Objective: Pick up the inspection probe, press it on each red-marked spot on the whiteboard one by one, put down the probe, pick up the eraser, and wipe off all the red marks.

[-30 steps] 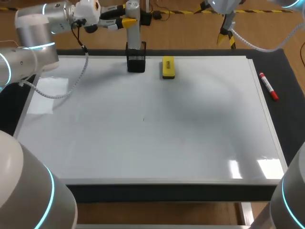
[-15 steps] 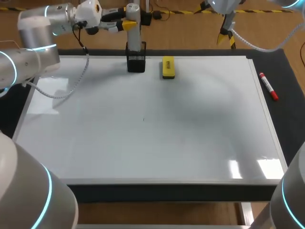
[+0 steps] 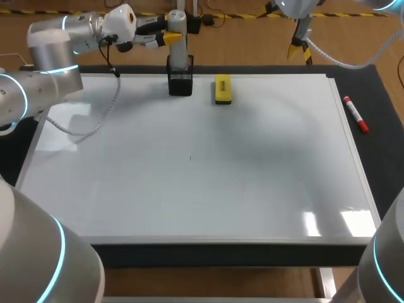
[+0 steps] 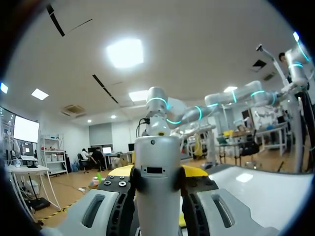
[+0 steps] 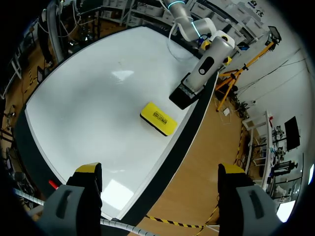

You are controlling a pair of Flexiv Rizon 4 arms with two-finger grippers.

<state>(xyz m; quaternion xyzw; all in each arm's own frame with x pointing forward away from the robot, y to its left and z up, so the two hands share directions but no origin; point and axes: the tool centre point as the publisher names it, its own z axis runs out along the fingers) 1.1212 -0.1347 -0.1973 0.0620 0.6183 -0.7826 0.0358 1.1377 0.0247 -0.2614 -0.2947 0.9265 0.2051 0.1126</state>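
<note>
Snugly, probe (image 4: 157, 196) sits clamped in left pincer (image 4: 158, 171).

The whiteboard (image 3: 202, 189) lies on the tabletop (image 3: 386, 126) and covers most of it. At the board's far edge, left of the middle, stands the holder (image 3: 180, 82), with the probe (image 3: 178, 47) upright in it. The eraser (image 3: 223, 88) lies on the board just right of the holder, not touching it. The marker (image 3: 355, 113) lies on the tabletop beside the board's right edge, toward the far end. The left gripper (image 3: 169, 30) is at the probe's upper part, above the holder, its jaws against the probe from two sides. The right gripper (image 3: 300, 50) hangs beyond the board's far edge, right of the eraser and well apart from it, jaws wide.
</note>
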